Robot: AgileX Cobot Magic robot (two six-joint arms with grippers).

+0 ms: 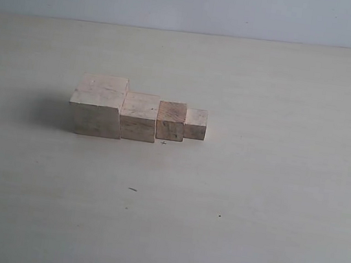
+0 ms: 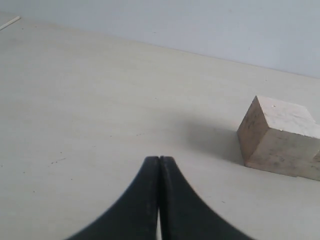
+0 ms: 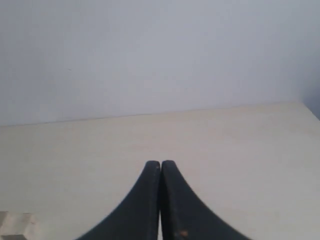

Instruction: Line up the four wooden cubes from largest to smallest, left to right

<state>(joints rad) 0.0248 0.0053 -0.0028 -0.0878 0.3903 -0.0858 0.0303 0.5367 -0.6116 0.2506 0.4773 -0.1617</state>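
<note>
Four pale wooden cubes stand touching in a row on the table in the exterior view. From left to right they are the largest cube [image 1: 98, 106], the second cube [image 1: 139, 117], the third cube [image 1: 171, 121] and the smallest cube [image 1: 195, 123]. Neither arm shows in the exterior view. My left gripper [image 2: 159, 159] is shut with nothing in it, well short of the largest cube [image 2: 280, 136]. My right gripper [image 3: 160, 163] is also shut and empty; a pale cube corner [image 3: 19, 225] shows at that view's edge.
The pale table top [image 1: 270, 204] spreads out on all sides of the row, with a plain grey-white wall [image 1: 193, 3] behind it. A few small dark specks [image 1: 132, 189] mark the surface in front of the cubes.
</note>
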